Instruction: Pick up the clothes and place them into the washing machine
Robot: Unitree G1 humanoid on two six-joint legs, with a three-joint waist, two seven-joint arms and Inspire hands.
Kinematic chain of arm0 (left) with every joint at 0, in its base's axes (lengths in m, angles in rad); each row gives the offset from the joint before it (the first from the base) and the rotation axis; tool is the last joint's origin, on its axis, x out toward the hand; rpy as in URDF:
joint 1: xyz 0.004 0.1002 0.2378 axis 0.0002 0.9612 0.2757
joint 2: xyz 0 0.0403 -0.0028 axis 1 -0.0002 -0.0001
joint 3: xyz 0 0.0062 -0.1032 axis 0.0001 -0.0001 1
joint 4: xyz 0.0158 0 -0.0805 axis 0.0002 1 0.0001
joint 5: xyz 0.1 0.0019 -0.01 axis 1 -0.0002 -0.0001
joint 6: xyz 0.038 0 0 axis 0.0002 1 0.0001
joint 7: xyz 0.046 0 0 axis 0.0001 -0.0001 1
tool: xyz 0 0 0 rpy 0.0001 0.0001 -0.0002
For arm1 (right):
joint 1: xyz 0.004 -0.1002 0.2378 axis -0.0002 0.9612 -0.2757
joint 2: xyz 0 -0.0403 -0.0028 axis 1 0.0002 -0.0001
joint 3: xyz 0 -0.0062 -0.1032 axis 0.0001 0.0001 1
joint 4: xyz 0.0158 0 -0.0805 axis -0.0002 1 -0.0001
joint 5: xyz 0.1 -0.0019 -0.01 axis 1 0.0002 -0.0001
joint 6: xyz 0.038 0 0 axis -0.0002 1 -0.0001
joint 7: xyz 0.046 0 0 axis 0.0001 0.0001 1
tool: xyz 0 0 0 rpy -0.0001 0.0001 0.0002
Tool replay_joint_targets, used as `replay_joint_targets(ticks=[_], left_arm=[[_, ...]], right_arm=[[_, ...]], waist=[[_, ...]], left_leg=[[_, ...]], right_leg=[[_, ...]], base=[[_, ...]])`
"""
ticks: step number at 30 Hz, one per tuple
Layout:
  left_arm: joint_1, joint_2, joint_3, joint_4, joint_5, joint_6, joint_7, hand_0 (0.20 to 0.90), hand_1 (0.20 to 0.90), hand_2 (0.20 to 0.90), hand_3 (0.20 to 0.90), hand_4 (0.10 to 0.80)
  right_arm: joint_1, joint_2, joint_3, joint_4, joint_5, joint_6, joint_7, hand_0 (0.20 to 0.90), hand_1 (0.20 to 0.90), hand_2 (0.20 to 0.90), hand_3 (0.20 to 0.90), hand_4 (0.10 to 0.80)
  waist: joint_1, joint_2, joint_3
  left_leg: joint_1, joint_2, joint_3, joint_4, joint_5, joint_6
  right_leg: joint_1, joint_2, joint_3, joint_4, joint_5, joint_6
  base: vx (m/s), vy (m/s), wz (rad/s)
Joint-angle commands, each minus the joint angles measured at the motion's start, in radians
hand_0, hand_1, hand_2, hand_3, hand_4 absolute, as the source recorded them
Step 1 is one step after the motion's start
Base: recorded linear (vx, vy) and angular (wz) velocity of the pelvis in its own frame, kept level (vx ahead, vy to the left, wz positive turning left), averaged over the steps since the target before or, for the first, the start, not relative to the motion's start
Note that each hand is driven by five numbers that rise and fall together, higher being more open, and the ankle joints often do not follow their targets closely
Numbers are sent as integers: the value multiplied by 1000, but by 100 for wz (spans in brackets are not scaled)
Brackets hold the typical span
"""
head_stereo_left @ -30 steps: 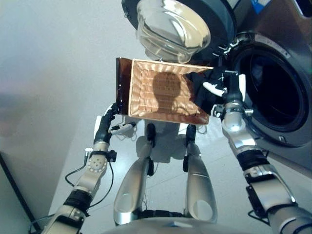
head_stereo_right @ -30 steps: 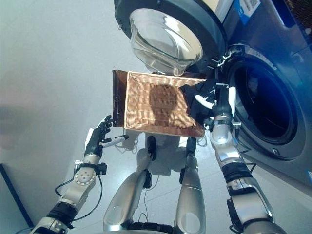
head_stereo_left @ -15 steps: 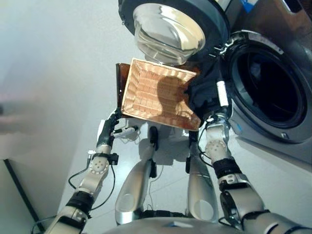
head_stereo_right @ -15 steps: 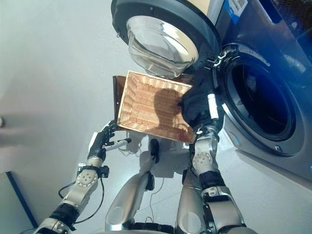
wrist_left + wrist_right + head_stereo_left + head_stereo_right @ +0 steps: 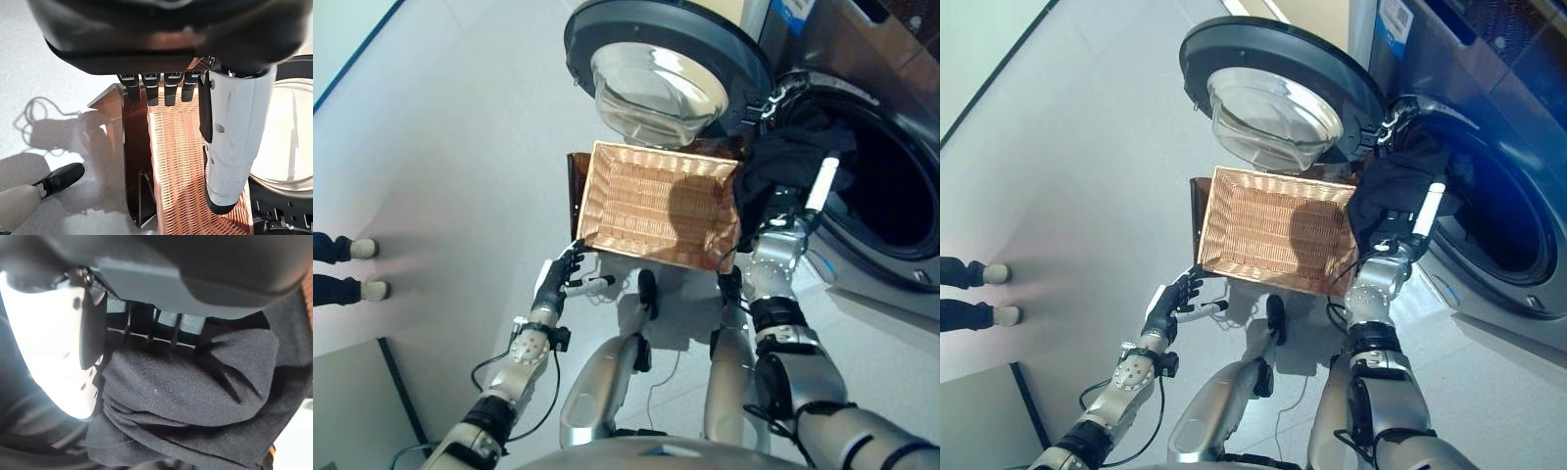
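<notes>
Lifted from the basket (image 5: 658,204), the black cloth (image 5: 781,164) now reaches the washer (image 5: 891,186) rim — right hand (image 5: 815,186) clenched on it. Left hand (image 5: 560,281) hangs relaxed below the basket's corner; release inside the drum remains.
</notes>
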Motion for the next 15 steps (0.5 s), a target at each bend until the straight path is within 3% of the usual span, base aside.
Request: replay_joint_targets(ticks=[1, 10, 15], left_arm=[[21, 5, -12, 11, -26, -68, -1, 900, 900, 900, 900, 800], [36, 20, -44, -4, -42, -78, -31, 900, 900, 900, 900, 800], [39, 30, -60, -40, -45, -83, -43, 900, 900, 900, 900, 800]], right_arm=[[-73, -97, -37, -31, -16, -76, 34, 200, 200, 200, 200, 300], [-195, -336, -130, 201, -1, -64, -53, 200, 200, 200, 200, 300], [-231, -425, -137, 294, -18, -33, -88, 200, 200, 200, 200, 300]], waist=[[1, 12, -78], [8, 51, -107], [12, 76, -114]], left_leg=[[-21, -62, -8, 65, -91, -64], [-22, -69, -4, 67, -93, -70], [-25, -70, -3, 65, -91, -73]], right_leg=[[-20, 10, 28, 98, -113, -16], [-21, 7, 37, 101, -121, -13], [-28, 8, 40, 113, -129, -14]], base=[[5, 6, -11], [3, 2, -3], [3, -12, 0]])
